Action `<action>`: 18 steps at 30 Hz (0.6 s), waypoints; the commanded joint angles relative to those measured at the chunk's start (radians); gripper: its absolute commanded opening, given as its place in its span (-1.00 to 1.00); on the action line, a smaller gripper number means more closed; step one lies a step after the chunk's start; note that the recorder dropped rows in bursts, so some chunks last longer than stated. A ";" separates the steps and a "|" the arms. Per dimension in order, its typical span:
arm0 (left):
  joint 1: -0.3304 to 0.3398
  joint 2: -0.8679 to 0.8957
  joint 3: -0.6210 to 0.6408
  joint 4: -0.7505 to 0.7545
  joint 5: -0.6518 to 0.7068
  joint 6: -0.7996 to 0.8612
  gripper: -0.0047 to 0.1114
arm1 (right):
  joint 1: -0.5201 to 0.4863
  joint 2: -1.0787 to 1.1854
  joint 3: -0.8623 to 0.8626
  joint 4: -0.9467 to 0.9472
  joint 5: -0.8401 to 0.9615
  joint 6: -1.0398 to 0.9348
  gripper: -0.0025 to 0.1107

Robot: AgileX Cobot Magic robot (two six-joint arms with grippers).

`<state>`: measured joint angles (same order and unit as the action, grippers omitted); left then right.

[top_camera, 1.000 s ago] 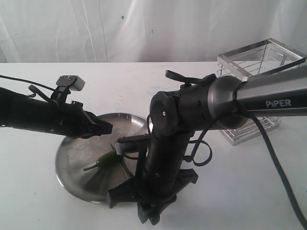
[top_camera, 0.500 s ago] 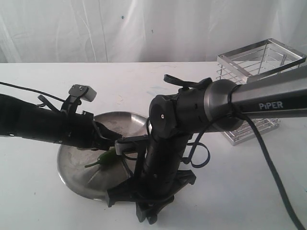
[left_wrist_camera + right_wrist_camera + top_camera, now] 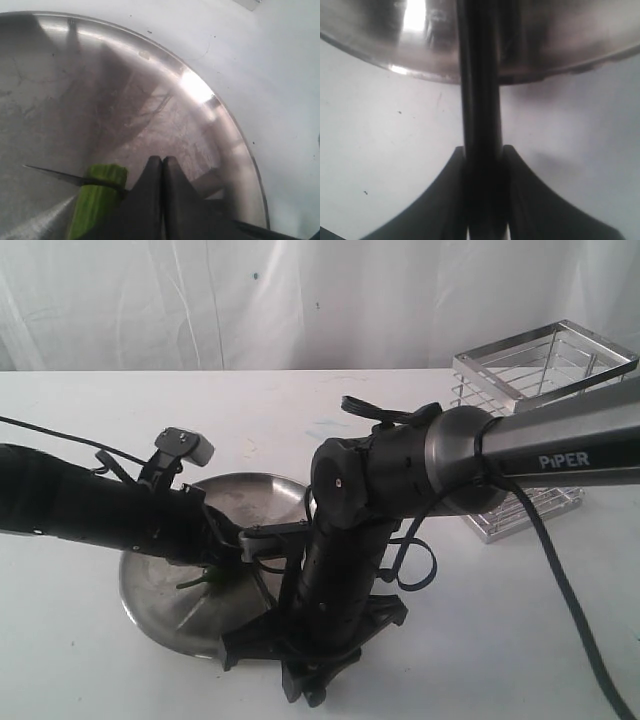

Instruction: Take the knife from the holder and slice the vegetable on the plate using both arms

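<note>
The steel plate (image 3: 160, 612) lies in front of both arms. On it lies the green pepper (image 3: 95, 202), its cut pale end showing. My left gripper (image 3: 162, 162) is shut with nothing between its fingers, its tips low over the plate right beside the pepper. The thin dark blade of the knife (image 3: 60, 175) lies across the pepper near that cut end. My right gripper (image 3: 484, 150) is shut on the knife's dark handle (image 3: 480, 100), at the plate's front rim (image 3: 425, 75). In the exterior view the left arm hides most of the pepper. The chrome wire holder (image 3: 545, 365) stands at the back right.
The right arm's thick elbow (image 3: 400, 475) and its looping cable (image 3: 420, 565) hang between the plate and the holder. A white curtain (image 3: 300, 300) closes off the back of the white table (image 3: 80, 670).
My left arm has moved right and down over the plate, so it now covers the pepper. The right arm stayed almost still with the knife, and the plate barely shifted.
</note>
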<state>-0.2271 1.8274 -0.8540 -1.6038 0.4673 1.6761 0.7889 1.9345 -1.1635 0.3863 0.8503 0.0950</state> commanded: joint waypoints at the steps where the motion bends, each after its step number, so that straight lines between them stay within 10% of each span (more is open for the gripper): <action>1: -0.006 0.053 0.015 -0.017 0.023 0.004 -0.92 | -0.002 0.000 0.001 0.006 -0.014 0.009 -0.96; 18: -0.006 0.138 0.026 -0.008 -0.005 -0.001 -0.92 | -0.002 -0.002 0.001 0.002 0.071 0.009 -0.96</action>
<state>-0.2271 1.9473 -0.8382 -1.6483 0.4948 1.6761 0.7889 1.9403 -1.1635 0.3863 0.8867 0.1118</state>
